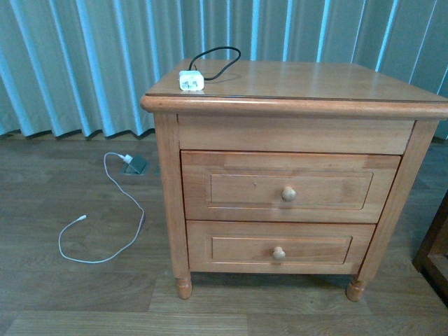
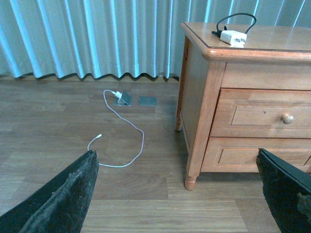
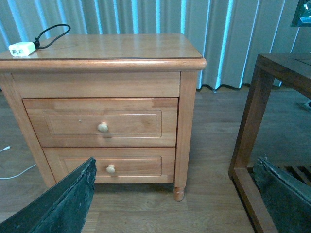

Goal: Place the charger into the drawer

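Observation:
The charger (image 1: 191, 80), a small white cube with a looped black cable, lies on the nightstand's top near its left front corner; it also shows in the wrist views (image 2: 233, 37) (image 3: 22, 48). The drawer (image 1: 290, 186), the upper one with a round knob (image 1: 288, 194), is closed (image 2: 265, 114) (image 3: 99, 123). My left gripper (image 2: 177, 194) hangs open over the floor, left of the nightstand's front leg. My right gripper (image 3: 175, 199) is open too, well above the floor in front of the nightstand's right side. Neither arm shows in the front view.
A lower, shorter drawer (image 1: 278, 248) is closed below. A long white cable (image 1: 105, 231) runs across the wooden floor from a floor socket (image 1: 135, 164). A dark wooden table frame (image 3: 252, 126) stands right of the nightstand. Blue curtains (image 1: 84, 63) hang behind.

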Action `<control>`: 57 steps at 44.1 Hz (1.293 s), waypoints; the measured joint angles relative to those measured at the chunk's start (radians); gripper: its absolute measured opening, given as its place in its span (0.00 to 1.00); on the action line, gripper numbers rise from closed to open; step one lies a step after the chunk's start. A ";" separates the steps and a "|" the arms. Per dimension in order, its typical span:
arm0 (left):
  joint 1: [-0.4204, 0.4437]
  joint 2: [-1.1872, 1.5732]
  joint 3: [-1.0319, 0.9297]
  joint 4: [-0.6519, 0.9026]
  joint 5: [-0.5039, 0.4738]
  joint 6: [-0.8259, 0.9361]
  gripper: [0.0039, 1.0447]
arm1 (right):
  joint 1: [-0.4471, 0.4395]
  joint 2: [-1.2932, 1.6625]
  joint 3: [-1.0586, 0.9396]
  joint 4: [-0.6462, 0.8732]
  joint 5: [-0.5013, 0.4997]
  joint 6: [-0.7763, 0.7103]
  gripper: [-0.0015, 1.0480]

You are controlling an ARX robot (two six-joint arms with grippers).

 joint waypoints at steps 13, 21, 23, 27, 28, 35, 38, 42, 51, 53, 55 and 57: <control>0.000 0.000 0.000 0.000 0.000 0.000 0.94 | 0.000 0.000 0.000 0.000 0.000 0.000 0.92; 0.000 0.000 0.000 0.000 0.000 0.000 0.94 | 0.000 0.000 0.000 0.000 0.000 0.000 0.92; 0.000 0.000 0.000 0.000 0.000 0.000 0.94 | 0.000 0.000 0.000 0.000 0.000 0.000 0.92; 0.000 0.000 0.000 0.000 0.000 0.000 0.94 | 0.000 0.000 0.000 0.000 0.000 0.000 0.92; 0.000 0.000 0.000 0.000 0.000 0.000 0.94 | 0.000 0.000 0.000 0.000 0.000 0.000 0.92; 0.000 0.000 0.000 0.000 0.000 0.000 0.94 | 0.000 0.000 0.000 0.000 0.000 0.000 0.92; 0.000 0.000 0.000 0.000 0.000 0.000 0.94 | -0.005 0.003 0.000 -0.005 -0.014 0.001 0.92; 0.000 0.000 0.000 0.000 0.000 0.000 0.94 | -0.041 0.066 0.021 -0.065 -0.210 0.008 0.92; 0.000 0.000 0.000 0.000 0.000 0.000 0.94 | 0.093 0.500 0.106 0.148 -0.124 0.023 0.92; 0.000 0.000 0.000 0.000 0.000 0.000 0.94 | 0.113 0.568 0.126 0.194 -0.102 0.023 0.92; 0.000 0.000 0.000 0.000 0.000 0.000 0.94 | 0.140 0.660 0.154 0.255 -0.078 0.023 0.92; 0.000 0.000 0.000 0.000 0.000 0.000 0.94 | 0.167 0.749 0.182 0.311 -0.055 0.026 0.92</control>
